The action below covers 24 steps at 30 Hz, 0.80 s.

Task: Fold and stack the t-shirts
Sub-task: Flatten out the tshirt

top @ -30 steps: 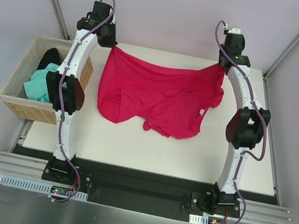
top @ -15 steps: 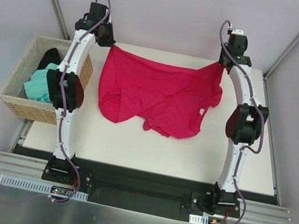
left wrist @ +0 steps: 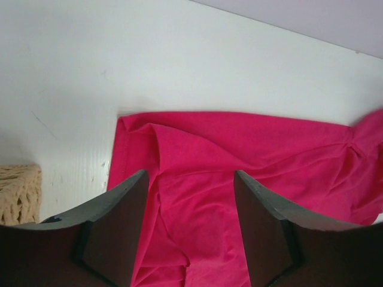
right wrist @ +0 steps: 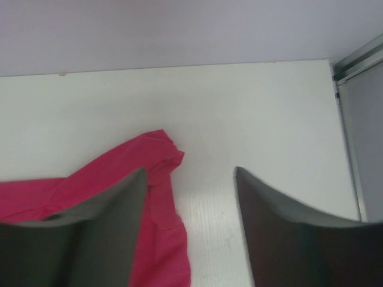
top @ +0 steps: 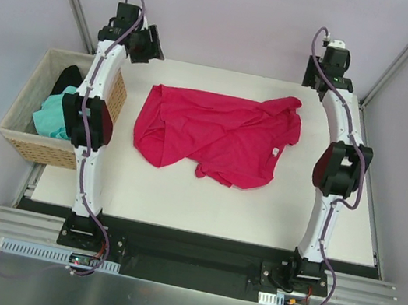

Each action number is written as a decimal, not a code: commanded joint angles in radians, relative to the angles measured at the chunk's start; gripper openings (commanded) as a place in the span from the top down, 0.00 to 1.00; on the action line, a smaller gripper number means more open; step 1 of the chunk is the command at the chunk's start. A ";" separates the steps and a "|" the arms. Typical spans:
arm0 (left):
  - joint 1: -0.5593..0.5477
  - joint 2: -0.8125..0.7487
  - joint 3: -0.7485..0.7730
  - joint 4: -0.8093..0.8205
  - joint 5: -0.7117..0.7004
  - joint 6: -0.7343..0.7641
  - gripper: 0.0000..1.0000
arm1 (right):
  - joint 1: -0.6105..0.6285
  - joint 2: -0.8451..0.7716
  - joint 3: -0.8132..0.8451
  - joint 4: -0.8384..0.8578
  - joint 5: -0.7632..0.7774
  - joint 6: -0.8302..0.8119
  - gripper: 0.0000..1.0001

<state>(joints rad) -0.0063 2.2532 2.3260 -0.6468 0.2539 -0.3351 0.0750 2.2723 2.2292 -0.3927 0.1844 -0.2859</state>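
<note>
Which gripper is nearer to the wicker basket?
Left. The left gripper hangs just beyond the basket's far right corner; the right gripper is across the table, past the crimson t-shirt.

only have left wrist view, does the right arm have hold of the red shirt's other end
Observer: No. The right fingers stand open, and a corner of the crimson t-shirt lies loose on the table below them.
Operator: is it lying flat
Observer: No. The top view shows it rumpled, with its near edge bunched.
Operator: other shirts?
Observer: A mint-green t-shirt and a black t-shirt sit in the wicker basket, left of the table.
</note>
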 commanded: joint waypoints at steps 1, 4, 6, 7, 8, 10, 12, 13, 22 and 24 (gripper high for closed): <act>0.000 -0.035 -0.037 0.027 0.071 -0.002 0.44 | -0.003 -0.160 -0.025 0.028 -0.025 0.004 0.55; -0.006 -0.060 -0.094 0.027 0.082 0.011 0.65 | 0.014 -0.204 -0.095 0.006 -0.016 0.007 0.79; -0.018 -0.075 -0.122 0.030 0.085 0.019 0.70 | 0.032 -0.224 -0.126 0.002 -0.013 0.010 0.86; -0.023 -0.078 -0.149 0.029 0.085 0.027 0.73 | 0.038 -0.234 -0.158 -0.008 -0.010 0.010 0.89; -0.027 -0.084 -0.165 0.030 0.084 0.033 0.73 | 0.046 -0.253 -0.172 -0.011 -0.010 0.013 0.91; -0.041 -0.101 -0.213 0.029 0.074 0.039 0.75 | 0.065 -0.276 -0.222 -0.012 0.000 0.019 0.99; -0.052 -0.118 -0.246 0.030 0.064 0.045 0.77 | 0.077 -0.313 -0.255 -0.005 0.006 0.021 0.99; -0.054 -0.122 -0.272 0.030 0.056 0.045 0.76 | 0.083 -0.324 -0.266 -0.002 0.009 0.019 0.99; -0.064 -0.116 -0.358 0.029 0.045 0.056 0.78 | 0.095 -0.418 -0.316 0.000 0.016 0.022 0.99; -0.064 -0.116 -0.373 0.029 0.024 0.056 0.77 | 0.095 -0.427 -0.313 0.000 0.020 0.019 0.99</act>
<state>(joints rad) -0.0727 2.2093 1.9858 -0.6193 0.3077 -0.2955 0.1738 1.9469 1.9125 -0.4156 0.1833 -0.2737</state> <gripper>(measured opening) 0.226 0.018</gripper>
